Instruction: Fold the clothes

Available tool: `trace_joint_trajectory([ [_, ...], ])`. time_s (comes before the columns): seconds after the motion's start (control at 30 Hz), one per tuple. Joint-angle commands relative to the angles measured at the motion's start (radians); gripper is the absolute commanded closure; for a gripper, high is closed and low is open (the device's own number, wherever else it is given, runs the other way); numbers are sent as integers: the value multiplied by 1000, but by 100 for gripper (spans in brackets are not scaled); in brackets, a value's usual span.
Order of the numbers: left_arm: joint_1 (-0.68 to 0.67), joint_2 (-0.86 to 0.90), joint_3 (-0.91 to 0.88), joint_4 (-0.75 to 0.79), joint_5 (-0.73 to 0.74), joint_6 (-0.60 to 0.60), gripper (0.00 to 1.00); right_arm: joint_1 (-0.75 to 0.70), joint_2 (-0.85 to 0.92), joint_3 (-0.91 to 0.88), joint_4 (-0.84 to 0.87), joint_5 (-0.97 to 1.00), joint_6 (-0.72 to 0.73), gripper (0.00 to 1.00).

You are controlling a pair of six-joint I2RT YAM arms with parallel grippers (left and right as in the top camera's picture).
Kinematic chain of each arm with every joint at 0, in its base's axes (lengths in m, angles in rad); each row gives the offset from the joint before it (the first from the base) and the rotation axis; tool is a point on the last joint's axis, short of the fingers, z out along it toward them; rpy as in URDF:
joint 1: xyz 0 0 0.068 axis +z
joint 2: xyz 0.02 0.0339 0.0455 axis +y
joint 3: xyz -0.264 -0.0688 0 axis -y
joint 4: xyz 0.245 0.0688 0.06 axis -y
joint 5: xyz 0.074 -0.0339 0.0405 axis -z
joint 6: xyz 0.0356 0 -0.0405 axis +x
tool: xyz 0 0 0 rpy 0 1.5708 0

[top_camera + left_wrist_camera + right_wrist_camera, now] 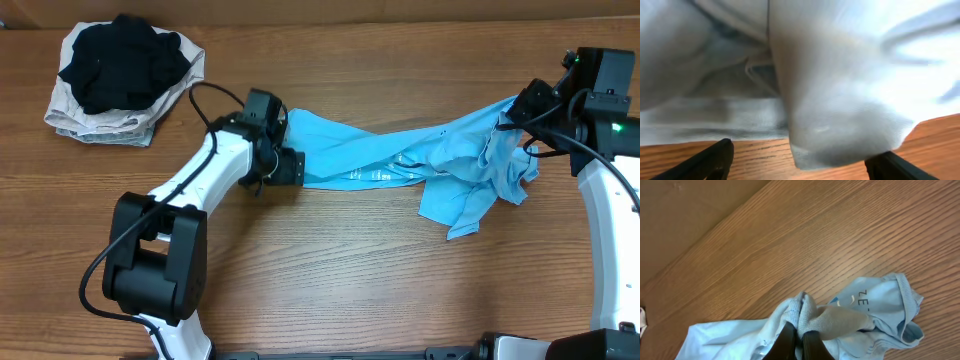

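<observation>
left fingers: the two black fingertips [715, 157] stood spread wide, low over the wood, with a drooping fold of pale cloth between them; neither tip pressed on it, so i judged nothing was gripped there
left gripper [807, 162]: sat at the west end of the t-shirt [400, 160], jaws straddling that end, likely lined up to take a hold on it
right fingers: the pair [812, 345] were pressed together, pinching a bunched ridge of blue fabric
right gripper [800, 337]: held the far end of the shirt up off the wood, probably to stretch the cloth between the two arms
t-shirt: lay as a twisted, rope-like band across the middle of the table [350, 290], from one gripper to the other; a loose flap hung crumpled below the right end, and printed letters [863, 299] showed on a turned-over part
state of the fold: not begun, to my eye; the shirt was neither flat nor squared, and needed spreading out first
risk: with only one end pinched, a pull from the right could drag the whole shirt away from the open jaws
off to the side: a black garment [125, 60] sat heaped on a beige folded cloth [100, 125] in the far left corner, well apart from the shirt
</observation>
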Motion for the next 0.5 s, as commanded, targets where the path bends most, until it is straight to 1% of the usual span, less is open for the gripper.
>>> trace_joint_trajectory([
  [0.0,-5,8,79,-13,23,5,14,-4,-3,31,3,14,-7,96],
  [0.33,-21,11,66,12,36,24,13,-4,6,31,-5,14,-7,96],
  [0.47,-29,11,58,-32,34,36,15,-4,6,31,-10,14,-7,96],
])
